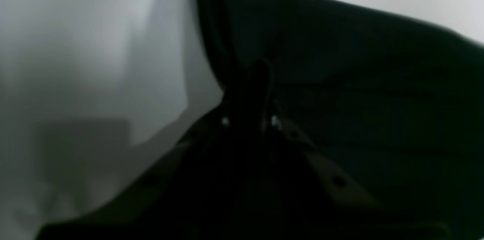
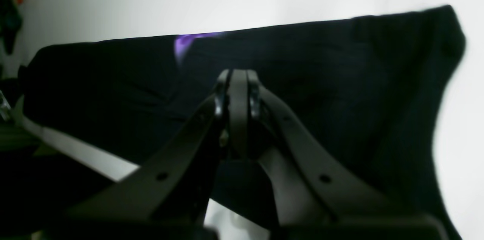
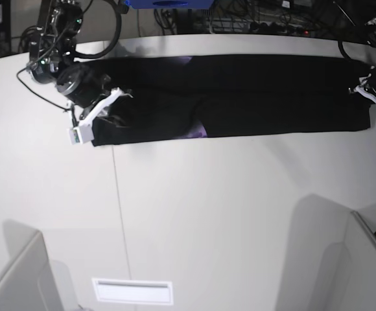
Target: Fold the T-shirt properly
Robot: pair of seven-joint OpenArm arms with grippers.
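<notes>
1. The T-shirt (image 3: 240,97) lies as a long band across the table (image 3: 207,214).
2. We judge it soft, light; grip its ends.
3. Left hand (image 1: 249,96) pinches its edge; right hand (image 2: 238,81) is closed, apparently on cloth.

The T-shirt (image 3: 240,97) lies across the far side of the table (image 3: 227,214) — right hand (image 3: 84,126) and left hand (image 3: 369,87) at opposite ends

Looks like a robotics lab: big white bench (image 3: 207,214), tangled cables (image 3: 253,23) along the frame's top, grey partition panels (image 3: 19,278) at the bottom corners.
</notes>
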